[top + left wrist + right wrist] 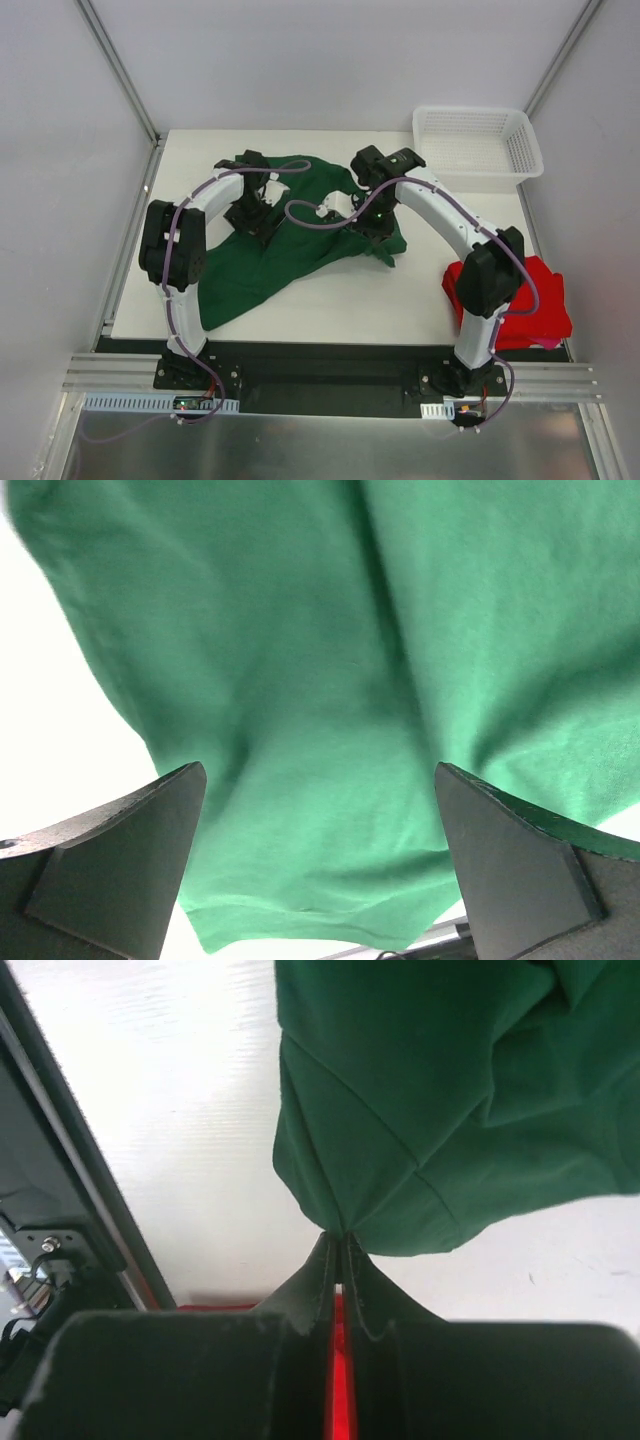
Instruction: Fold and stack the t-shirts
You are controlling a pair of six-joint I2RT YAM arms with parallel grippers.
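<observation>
Grey walls are closing in a white surface.

Top view: green shirt is lying spread and rumpled across the middle, one end trailing toward the near left corner. Red shirt is sitting in a heap at the near right edge, well apart from the green one and partly hidden by the right arm. Basket is standing at the far right corner, touching neither shirt. Left hand is hovering over the green shirt's left part. Right hand is raised at its bunched right edge.

Left wrist view: left hand is standing wide open, gripping nothing. Green shirt is stretching below between the fingers, with bare surface showing to the left. A hem is running along the cloth's lower edge.

Right wrist view: right hand is pinching fully closed on a corner fold of the green shirt, cloth fanning out in creases from the fingertips. Surface is showing beside it. A red sliver is showing behind the fingers, probably the red shirt, though too little to be sure.

Handling, as judged: cloth is looking light, soft and limp, likely sagging and dragging rather than slipping. The best hold seems a hem or shoulder corner, pinched through both layers. Both arms are crowding over the green shirt. Red shirt and basket are lying well apart from it, so neither seems to be obstructing.
</observation>
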